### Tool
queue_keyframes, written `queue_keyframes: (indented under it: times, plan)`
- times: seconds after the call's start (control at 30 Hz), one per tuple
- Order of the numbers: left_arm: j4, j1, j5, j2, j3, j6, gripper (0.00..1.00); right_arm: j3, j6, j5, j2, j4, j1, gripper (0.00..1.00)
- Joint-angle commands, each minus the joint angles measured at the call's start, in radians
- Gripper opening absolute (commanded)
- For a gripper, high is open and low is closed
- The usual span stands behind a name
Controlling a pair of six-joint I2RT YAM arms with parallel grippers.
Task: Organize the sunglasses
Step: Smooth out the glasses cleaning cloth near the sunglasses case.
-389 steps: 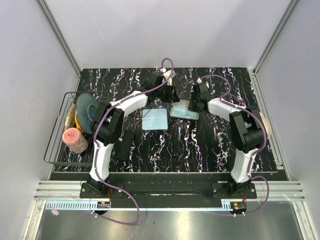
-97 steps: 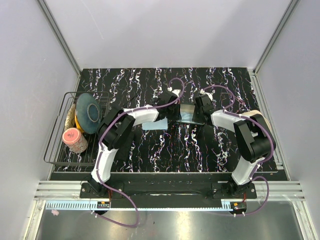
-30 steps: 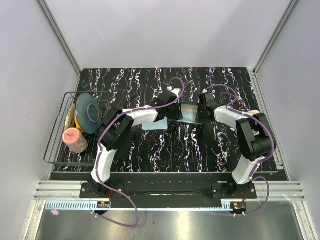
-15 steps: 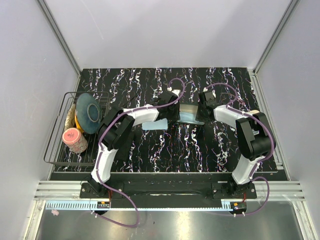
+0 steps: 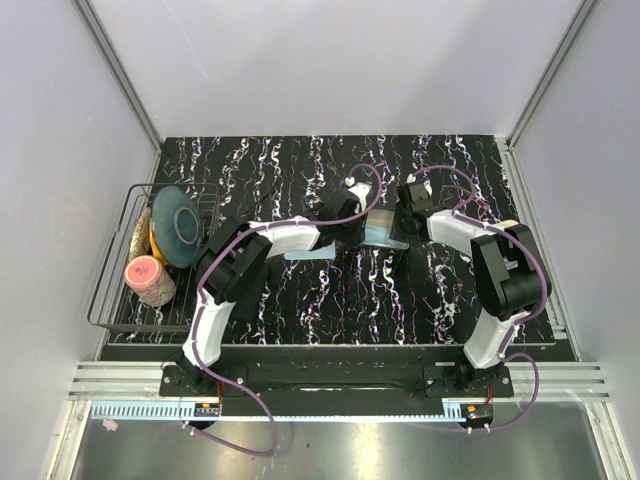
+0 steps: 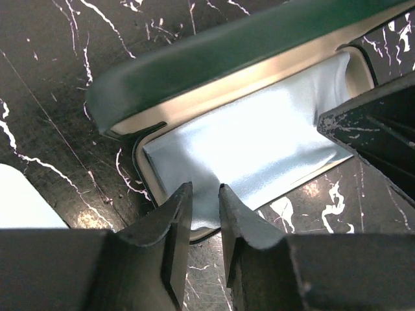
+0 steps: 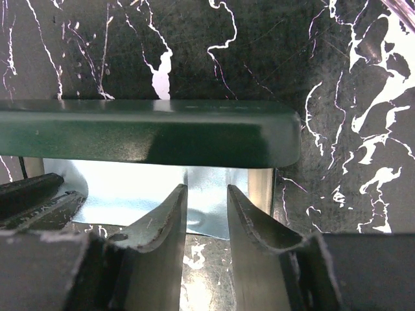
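Note:
A dark green sunglasses case (image 5: 383,230) lies mid-table with its lid (image 7: 149,133) half raised. A light blue cloth (image 6: 259,142) fills its tray and laps over the near rim. The sunglasses themselves are hidden. My left gripper (image 5: 358,226) is at the case's left end. In the left wrist view its jaws (image 6: 205,189) stand a narrow gap apart, with a fold of the cloth at their tips. My right gripper (image 5: 409,214) is at the right end. Its jaws (image 7: 206,188) stand apart just short of the cloth (image 7: 130,191), holding nothing.
A second pale blue cloth (image 5: 305,252) lies flat left of the case, partly under my left arm. A wire rack (image 5: 115,290) at the table's left edge holds a blue plate (image 5: 178,225) and a pink jar (image 5: 148,280). A beige dish (image 5: 535,250) is behind my right arm.
My left gripper has shifted slightly right, closer against the case. My right gripper's jaws have spread a little. The case has stayed where it was.

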Motion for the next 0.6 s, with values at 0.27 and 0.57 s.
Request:
queue_keyframes:
  times: [0.27,0.57]
  plan:
    - [0.066,-0.029,-0.1,-0.042,-0.1,0.095,0.28,0.036,0.014,-0.008,-0.038,0.039,-0.002,0.4]
    - [0.095,-0.03,-0.138,-0.044,-0.158,0.083,0.28,0.008,0.022,-0.007,-0.031,0.062,-0.004,0.41]
